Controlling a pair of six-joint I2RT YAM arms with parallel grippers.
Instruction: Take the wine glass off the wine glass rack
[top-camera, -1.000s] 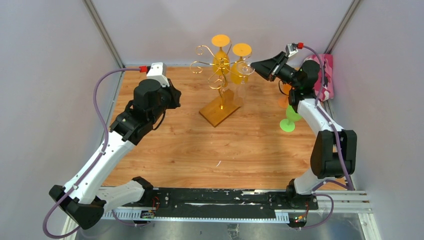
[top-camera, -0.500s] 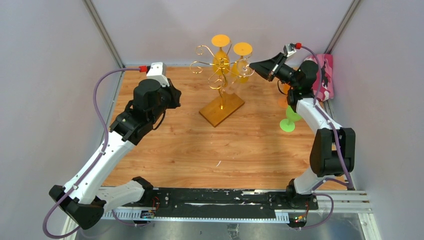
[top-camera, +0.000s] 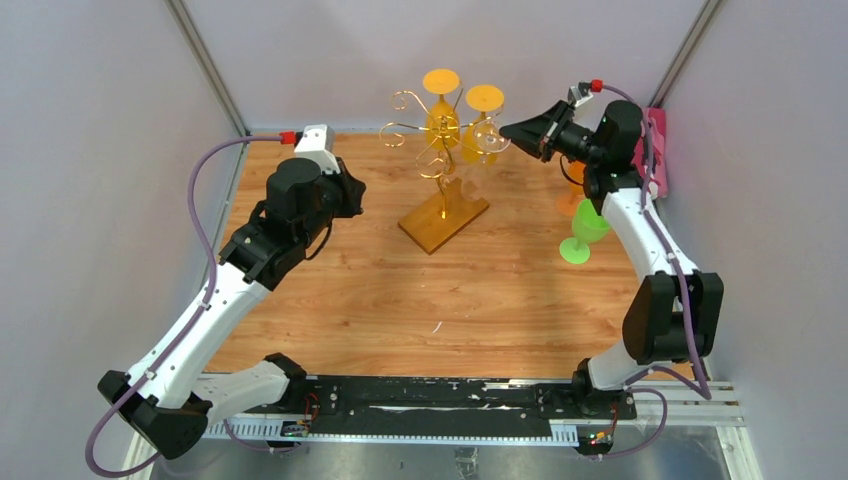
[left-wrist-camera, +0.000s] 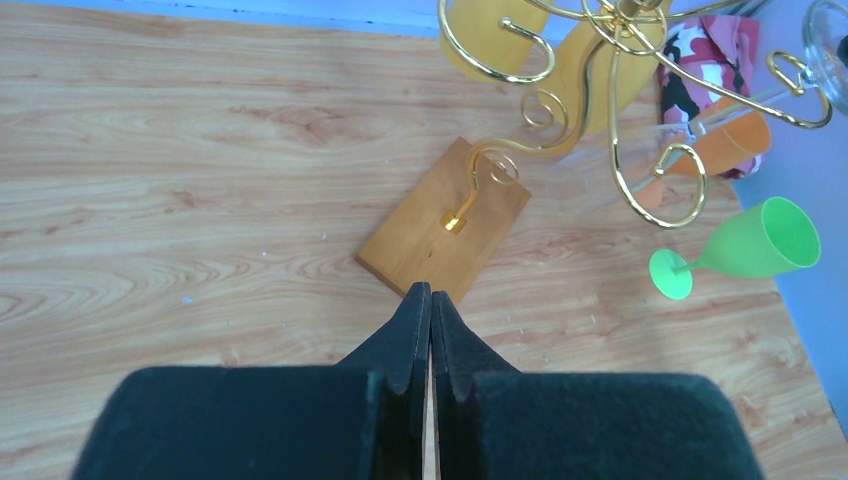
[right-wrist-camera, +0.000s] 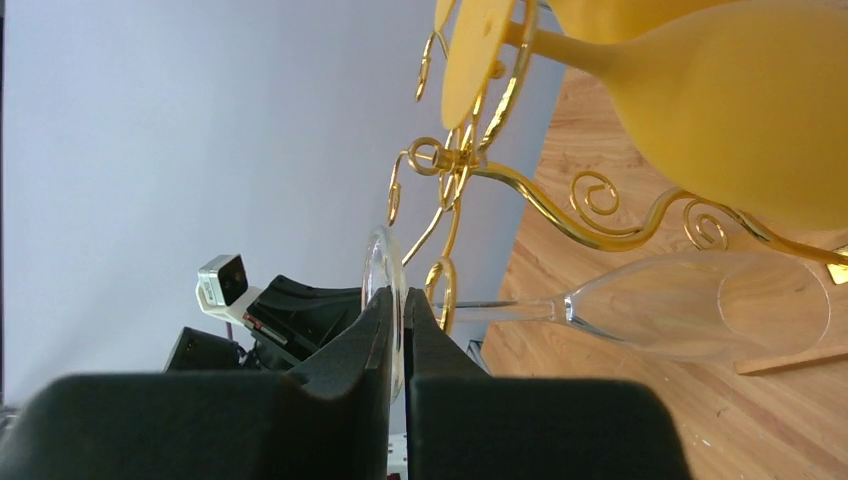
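The wine glass rack (top-camera: 437, 150), gold wire with curled arms on an amber wooden base (top-camera: 444, 218), stands at the back middle of the table. Two yellow glasses (top-camera: 441, 110) hang on it upside down. My right gripper (top-camera: 505, 130) is shut on the foot of a clear wine glass (right-wrist-camera: 383, 285). The glass's stem (right-wrist-camera: 510, 308) runs past a gold loop of the rack (right-wrist-camera: 445, 295), and its bowl (right-wrist-camera: 700, 305) tilts over the table. My left gripper (left-wrist-camera: 431, 292) is shut and empty, to the left of the rack's base (left-wrist-camera: 440, 225).
A green glass (top-camera: 583, 232) and an orange glass (top-camera: 570, 200) stand at the right by my right arm. A pink patterned object (top-camera: 655, 150) lies against the right wall. Grey walls close in the table on three sides.
My right wrist has shifted up and back a little while the gripper closed on the clear glass's foot, and the glass's bowl has swung slightly. The left arm has not moved.
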